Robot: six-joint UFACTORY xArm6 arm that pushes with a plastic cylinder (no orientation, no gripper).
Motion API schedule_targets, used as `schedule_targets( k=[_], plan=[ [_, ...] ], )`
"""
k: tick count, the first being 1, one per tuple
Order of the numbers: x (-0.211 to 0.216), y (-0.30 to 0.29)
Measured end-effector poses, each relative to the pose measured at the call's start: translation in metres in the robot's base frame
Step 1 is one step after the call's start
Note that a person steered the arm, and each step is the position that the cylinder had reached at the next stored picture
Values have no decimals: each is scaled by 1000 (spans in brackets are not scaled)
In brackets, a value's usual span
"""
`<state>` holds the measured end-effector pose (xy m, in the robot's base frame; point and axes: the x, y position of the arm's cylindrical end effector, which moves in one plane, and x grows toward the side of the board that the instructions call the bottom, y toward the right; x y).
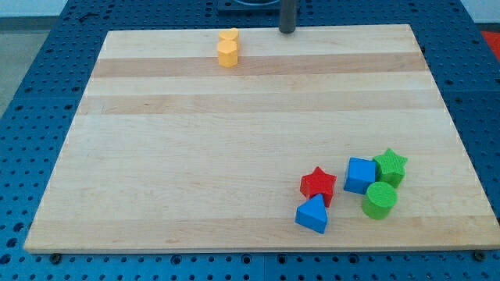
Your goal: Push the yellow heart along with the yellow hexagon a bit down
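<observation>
The yellow heart (229, 35) sits near the board's top edge, left of centre. The yellow hexagon (227, 54) lies just below it, touching it. My tip (287, 31) is a dark rod end at the board's top edge, to the right of the two yellow blocks and well apart from them.
The wooden board (234, 156) lies on a blue perforated table. At the view's bottom right stand a red star (318, 184), a blue triangle (313, 214), a blue cube (359, 175), a green star (390, 166) and a green cylinder (380, 200).
</observation>
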<state>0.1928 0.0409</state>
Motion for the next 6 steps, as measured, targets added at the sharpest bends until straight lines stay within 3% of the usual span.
schedule_targets(
  k=[2, 4, 5, 6],
  plan=[
    [5, -81],
    [46, -109],
    [5, -136],
    [8, -136]
  ],
)
